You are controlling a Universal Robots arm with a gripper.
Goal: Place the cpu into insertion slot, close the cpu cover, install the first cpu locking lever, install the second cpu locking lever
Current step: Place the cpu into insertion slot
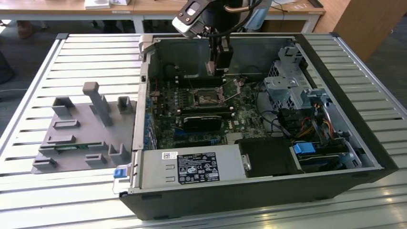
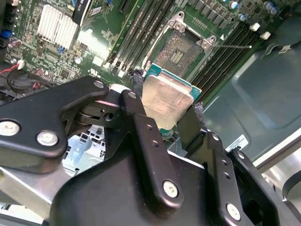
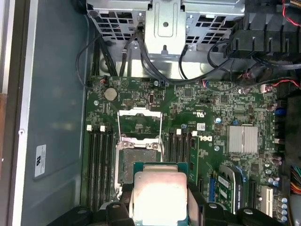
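1. Clamped in the gripper (image 2: 164,110) by two opposite edges: the cpu (image 2: 169,96), metal lid toward the wrist cameras (green rim showing round it).
2. Held clear of the motherboard (image 3: 225,101), well above the insertion slot (image 3: 138,162), between the two banks of memory slots (image 3: 99,169) and nearer the board's edge beside the bare grey case panel (image 3: 51,94).
3. Step in hand, by judgement: placing the cpu. Nothing closed yet, with the cpu cover (image 3: 139,115) standing open and one locking lever (image 2: 235,46) released, angled away from the socket.
4. Calls for squaring the chip with the slot's corners and a flat, gentle descent (bent contacts the likely risk).
5. Hard to tell: the chip's underside and notches, hidden; the gap left above the slot; the second lever; the slot's near edge, covered by the chip in the first wrist view.
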